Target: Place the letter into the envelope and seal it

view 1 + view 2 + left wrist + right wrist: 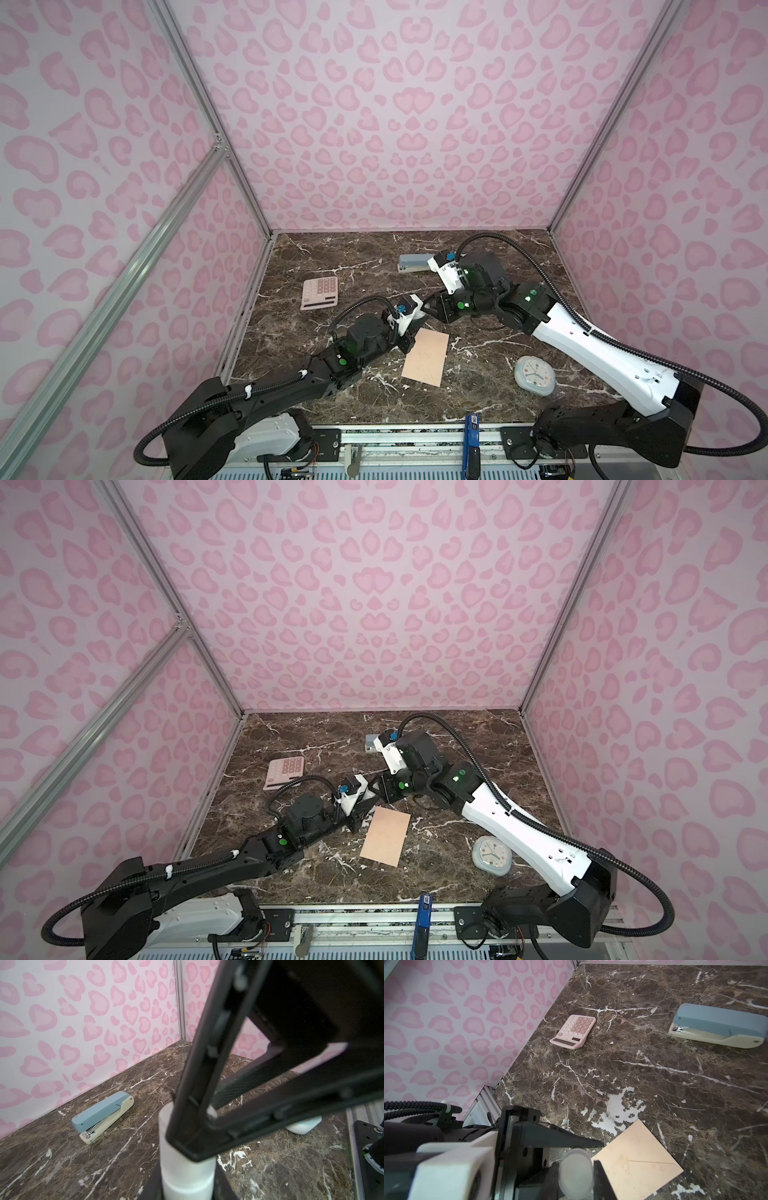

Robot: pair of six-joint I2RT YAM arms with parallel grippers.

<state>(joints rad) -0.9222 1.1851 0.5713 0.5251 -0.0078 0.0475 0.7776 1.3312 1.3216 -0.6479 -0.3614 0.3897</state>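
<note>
While the peach paper envelope [426, 357] lies flat on the veined brown marble tabletop [332, 257] (pointed flap folded down), the left gripper [187, 1188] jaws pinch the barrel of a white cylindrical glue stick [187, 1163] well above the table; the right gripper [576, 1174] jaws pinch its rounded cap.

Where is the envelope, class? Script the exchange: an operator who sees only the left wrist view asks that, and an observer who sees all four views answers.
Observer: The envelope lies flat on the table, front-centre, in both top views.
Operator: Is its flap open?
Observer: No; the right wrist view shows the flap folded down against it.
Operator: I see a stapler past the white tube. What lies left of the stapler?
Observer: In a top view, a pink calculator, nearer the left wall.
</note>
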